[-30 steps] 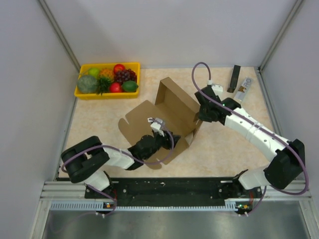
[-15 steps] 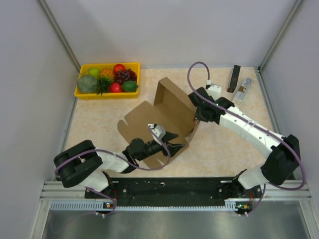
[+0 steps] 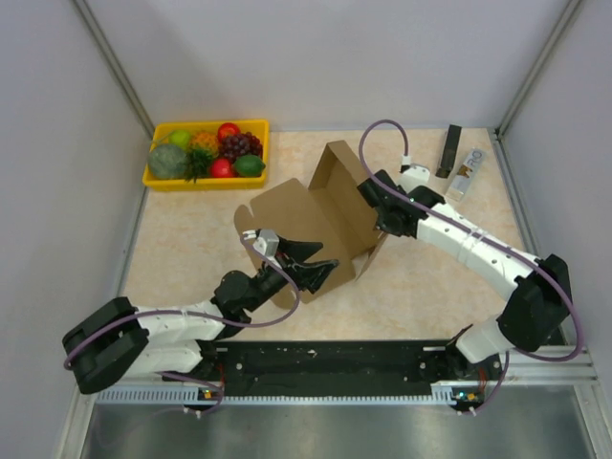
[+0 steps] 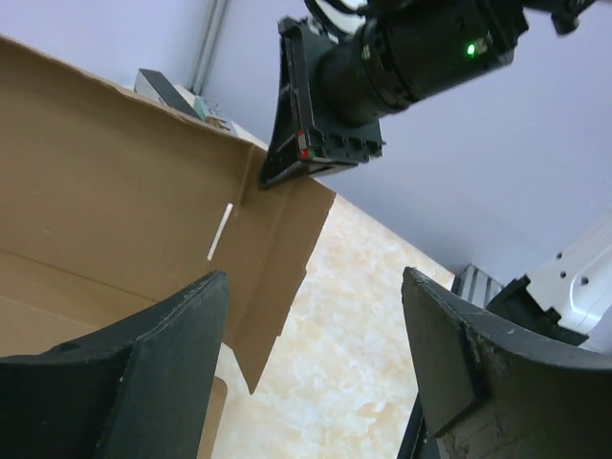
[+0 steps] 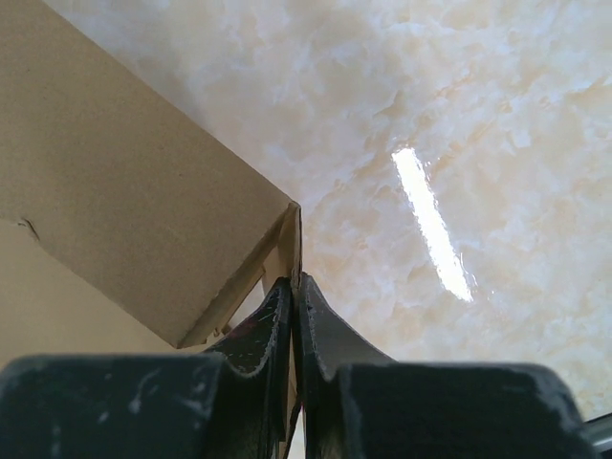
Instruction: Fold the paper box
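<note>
The paper box (image 3: 316, 215) is a brown cardboard sheet, partly raised, in the middle of the table. My right gripper (image 3: 380, 218) is shut on the edge of its upright right panel; the right wrist view shows the thin cardboard edge (image 5: 297, 239) pinched between the fingertips at my right gripper (image 5: 296, 283). My left gripper (image 3: 311, 268) hovers at the box's near side, open, with nothing between its fingers. In the left wrist view my left gripper (image 4: 316, 277) frames bare table, with the box's inner wall (image 4: 115, 210) and a hanging flap (image 4: 282, 249) to its left.
A yellow tray of fruit (image 3: 149, 179) stands at the back left. A black bar (image 3: 449, 150) and a small bottle-like item (image 3: 467, 170) lie at the back right. Grey walls close in both sides.
My left arm has drawn back toward the left and its gripper has come out of the box and opened wider. The right gripper has barely moved and still holds the panel.
</note>
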Tool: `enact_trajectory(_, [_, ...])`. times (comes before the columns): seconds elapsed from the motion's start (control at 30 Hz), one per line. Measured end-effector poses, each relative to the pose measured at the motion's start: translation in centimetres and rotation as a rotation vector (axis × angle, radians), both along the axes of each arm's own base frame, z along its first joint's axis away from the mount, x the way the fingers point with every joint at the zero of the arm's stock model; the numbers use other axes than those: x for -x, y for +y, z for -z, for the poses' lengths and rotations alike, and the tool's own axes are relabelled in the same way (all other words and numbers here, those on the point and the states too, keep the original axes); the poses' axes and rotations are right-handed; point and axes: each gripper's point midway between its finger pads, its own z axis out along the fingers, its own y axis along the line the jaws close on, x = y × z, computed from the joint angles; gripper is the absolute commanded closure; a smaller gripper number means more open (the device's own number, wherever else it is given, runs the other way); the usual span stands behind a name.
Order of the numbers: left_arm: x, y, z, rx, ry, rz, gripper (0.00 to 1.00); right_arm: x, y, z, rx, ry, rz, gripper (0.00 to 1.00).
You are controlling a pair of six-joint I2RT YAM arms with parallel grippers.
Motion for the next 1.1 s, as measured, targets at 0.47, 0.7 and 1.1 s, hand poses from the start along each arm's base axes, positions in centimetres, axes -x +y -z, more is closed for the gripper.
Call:
enact_trajectory(0.47, [-0.4,3.2,0.7,0.006,0.045,-0.025,0.35,-1.0,0.7,-0.3,0.054,0.002,0.017,0.97])
enact_trajectory(0.7, [1.3,0.0,1.3,-0.106,-0.052,0.167,0.30,-0.9,0.8,-0.3,0.056,0.001,0.016,0.97])
enact_trajectory(1.1, [0.7,-6.1,8.6,-0.256,0.009,0.395,0.45,-0.7,1.4,-0.4,0.069,0.007,-0.004,0.96])
